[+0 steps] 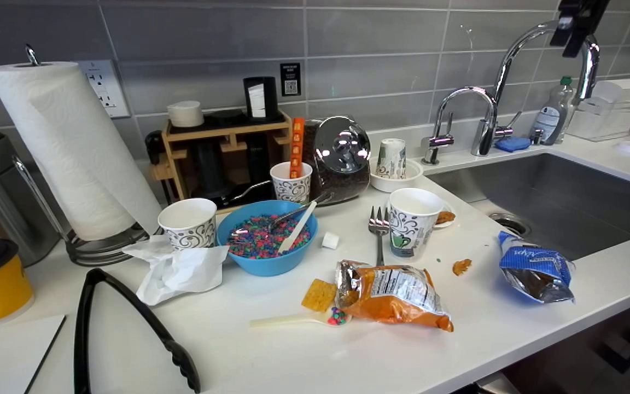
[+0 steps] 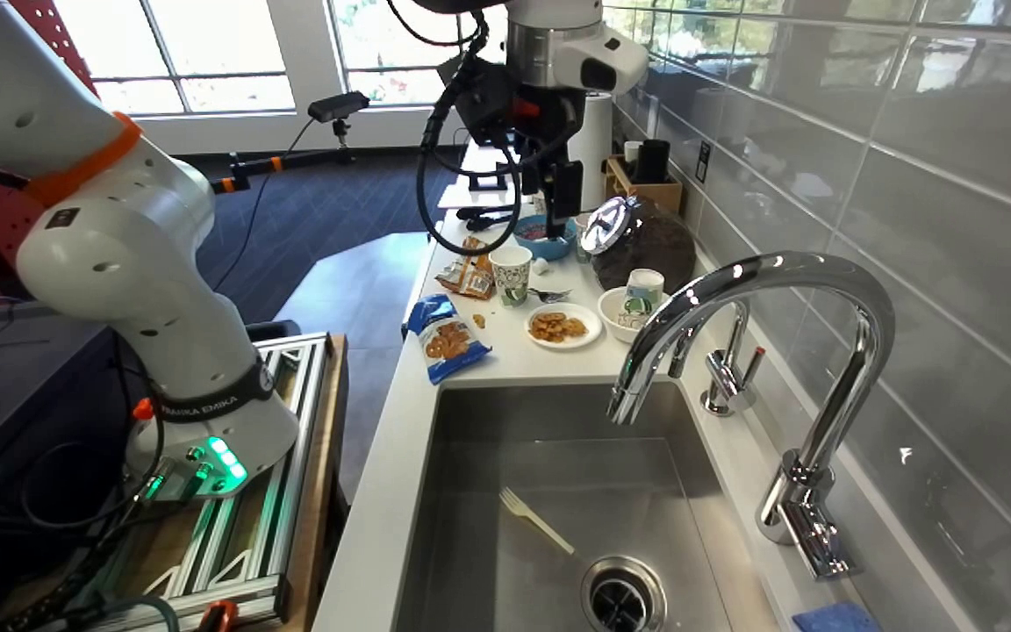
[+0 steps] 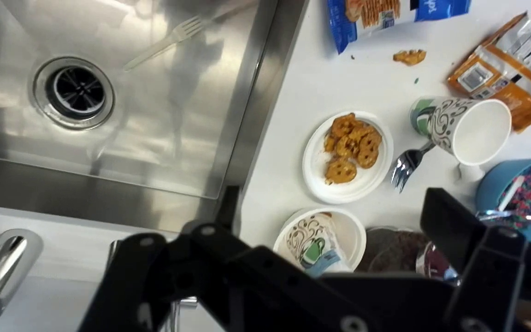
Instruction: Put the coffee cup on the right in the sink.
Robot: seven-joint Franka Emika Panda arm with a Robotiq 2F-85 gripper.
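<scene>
A white paper cup with dark swirls and a green mug print (image 1: 412,227) stands upright on the counter by a metal fork. It also shows in the other views (image 2: 512,279) (image 3: 452,127). A similar cup with green and blue print (image 1: 391,158) sits upside down in a white bowl, also visible in the wrist view (image 3: 314,244). I cannot tell which is meant. The stainless steel sink (image 2: 549,465) is at the counter's end; its basin fills the wrist view's upper left (image 3: 122,106). My gripper (image 3: 333,198) is open and empty, high above the counter (image 1: 565,44) (image 2: 554,202).
Chrome faucets (image 2: 813,412) arch beside the sink. A plate of pretzels (image 3: 347,157), a blue snack bag (image 1: 536,268) and an orange bag (image 1: 397,295) lie near the cup. A blue bowl (image 1: 266,265), a dark jar (image 2: 646,246) and more cups (image 1: 186,221) stand farther along.
</scene>
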